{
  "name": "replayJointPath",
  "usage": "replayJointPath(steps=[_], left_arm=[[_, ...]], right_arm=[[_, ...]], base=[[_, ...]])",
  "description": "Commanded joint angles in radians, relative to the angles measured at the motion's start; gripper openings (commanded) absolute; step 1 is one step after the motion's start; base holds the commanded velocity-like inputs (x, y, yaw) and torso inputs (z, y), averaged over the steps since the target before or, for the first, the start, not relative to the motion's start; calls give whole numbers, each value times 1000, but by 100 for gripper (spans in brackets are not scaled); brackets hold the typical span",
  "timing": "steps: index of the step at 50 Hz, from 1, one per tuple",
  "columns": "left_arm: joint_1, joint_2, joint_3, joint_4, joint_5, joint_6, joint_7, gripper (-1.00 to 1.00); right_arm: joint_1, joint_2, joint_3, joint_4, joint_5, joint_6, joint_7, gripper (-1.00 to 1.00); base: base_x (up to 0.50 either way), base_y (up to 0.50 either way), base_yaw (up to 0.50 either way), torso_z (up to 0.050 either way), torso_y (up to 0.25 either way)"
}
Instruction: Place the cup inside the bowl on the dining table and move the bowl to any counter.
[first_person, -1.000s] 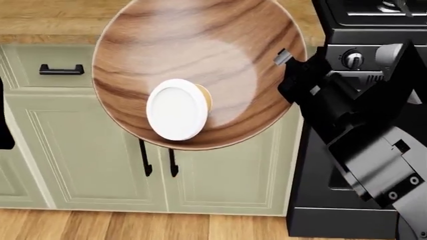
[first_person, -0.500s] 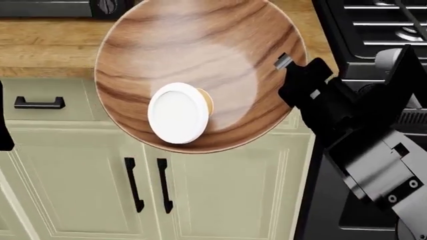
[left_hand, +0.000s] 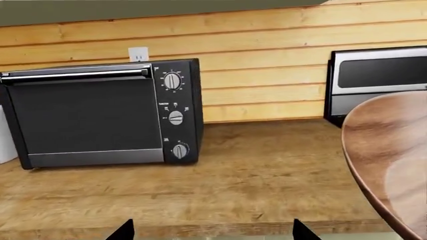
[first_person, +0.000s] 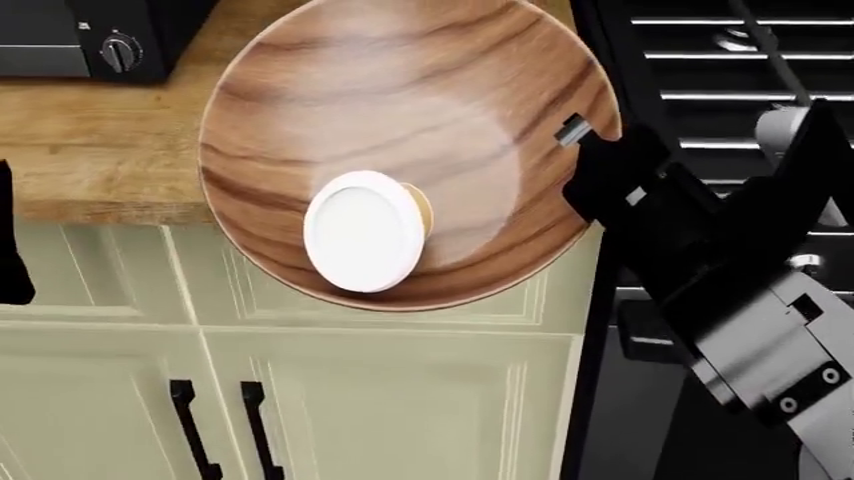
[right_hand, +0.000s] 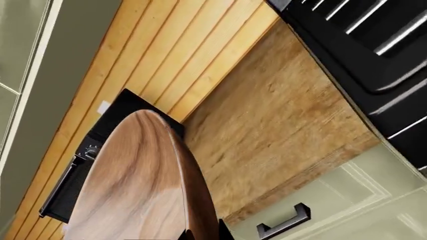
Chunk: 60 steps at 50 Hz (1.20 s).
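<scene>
The large dark wood bowl (first_person: 400, 130) hangs in the air, held by its right rim, partly over the counter (first_person: 94, 150) and its front edge. The cup (first_person: 363, 245), its white lid facing up, lies inside the bowl near its front-left wall. My right gripper (first_person: 583, 135) is shut on the bowl's rim; the right wrist view shows the rim (right_hand: 193, 190) pinched in my right gripper (right_hand: 200, 235). My left gripper (left_hand: 212, 236) is open and empty, facing the counter (left_hand: 233, 180), with the bowl (left_hand: 393, 165) to one side. The dining table is out of view.
A black toaster oven (left_hand: 100, 115) stands at the back of the counter, with the stove's black-and-silver back panel to its right. A black stove (first_person: 721, 80) adjoins the counter on the right. Pale green cabinets (first_person: 374, 400) with black handles lie below.
The counter, cabinets and stove have slid downward in the head view. The bowl, kept in the right gripper with the cup inside, now overlaps more of the counter top and less of the cabinet fronts.
</scene>
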<state>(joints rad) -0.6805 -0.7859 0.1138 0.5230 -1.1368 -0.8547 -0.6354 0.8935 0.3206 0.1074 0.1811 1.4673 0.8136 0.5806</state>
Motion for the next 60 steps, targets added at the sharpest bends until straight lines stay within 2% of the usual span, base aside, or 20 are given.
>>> replayJointPath(steps=[1,60], left_arm=[[23,-4,-16,6,1,-1,-3,100],[95,-12,-34,27,-6,34,-13,100]], right_arm=[[6,-4,3,-1,6,-10,-18,-100],[-45,-23,-38,41,-8,-35,-59,-100]], base=[[395,-132,0,0,0],[381,-3,0,0,1]])
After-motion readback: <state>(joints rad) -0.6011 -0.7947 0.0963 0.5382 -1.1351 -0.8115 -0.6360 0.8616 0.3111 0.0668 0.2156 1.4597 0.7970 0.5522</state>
